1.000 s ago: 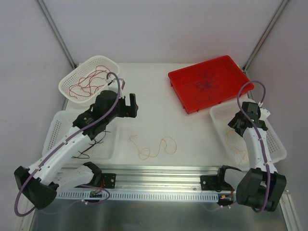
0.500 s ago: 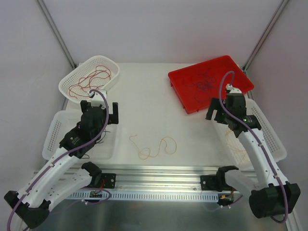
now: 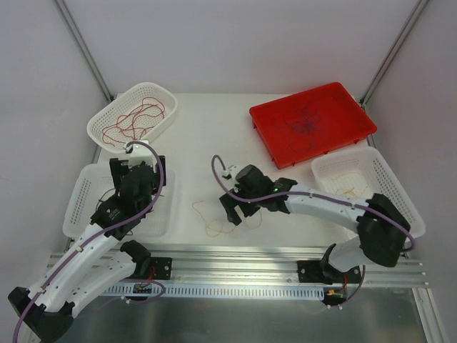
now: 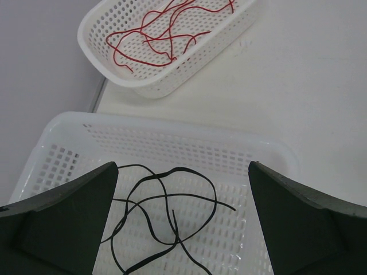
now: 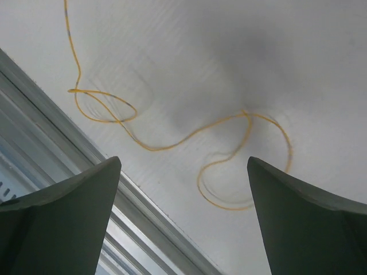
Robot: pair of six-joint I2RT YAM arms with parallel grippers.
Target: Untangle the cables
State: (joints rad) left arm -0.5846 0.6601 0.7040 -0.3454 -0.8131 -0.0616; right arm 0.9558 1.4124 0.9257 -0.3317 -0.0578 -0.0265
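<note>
1. Two grippers, both with jaws spread wide and holding nothing.
2. Left gripper (image 3: 137,163) (image 4: 182,166) hangs over the near-left white basket (image 3: 78,196) (image 4: 172,129), above a looped black cable (image 4: 178,168) lying on the basket floor.
3. Right gripper (image 3: 239,211) (image 5: 183,163) reaches to the table's (image 3: 214,136) near middle, just above a curly yellow cable (image 3: 213,230) (image 5: 152,150). That cable lies loose on the table beside the metal rail, and no finger touches it.
4. Red cables (image 3: 132,121) (image 4: 160,40) lie in the oval white basket (image 3: 96,128) (image 4: 172,86) at the far left.
5. Dark knotted cables (image 3: 303,127) sit in the red tray (image 3: 335,100) at the far right.
6. Pale yellow strands (image 3: 346,193) lie in the white basket on the right (image 3: 400,193).
</note>
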